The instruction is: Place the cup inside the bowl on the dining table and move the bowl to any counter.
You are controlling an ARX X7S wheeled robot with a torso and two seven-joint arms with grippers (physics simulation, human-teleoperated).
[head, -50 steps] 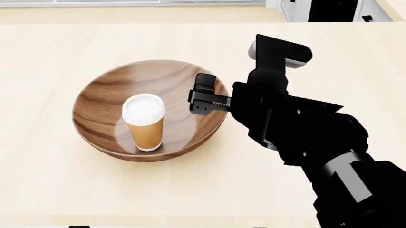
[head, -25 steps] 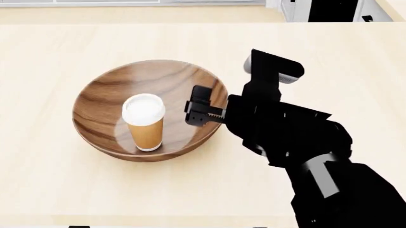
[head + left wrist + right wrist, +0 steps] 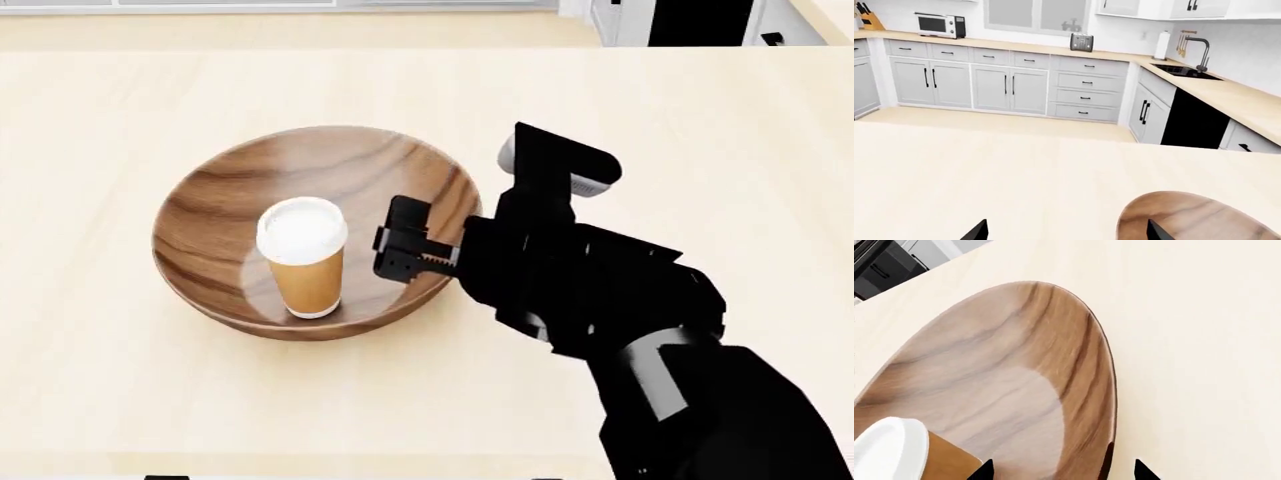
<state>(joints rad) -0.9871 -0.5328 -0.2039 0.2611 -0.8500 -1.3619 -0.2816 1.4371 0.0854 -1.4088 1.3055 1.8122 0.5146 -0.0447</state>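
Cup [image 3: 304,258] is seen upright inside the bowl [image 3: 227,200] on the dining table [image 3: 120,400]; right gripper [image 3: 400,250] jaws are spread across the bowl's rim.

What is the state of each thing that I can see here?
cup: upright inside the bowl, lid on.
wooden bowl: on the dining table, not lifted.
right gripper: jaws open, astride the bowl's rim.
left gripper: jaws open, empty, beside the bowl.
cabinet doors: closed.
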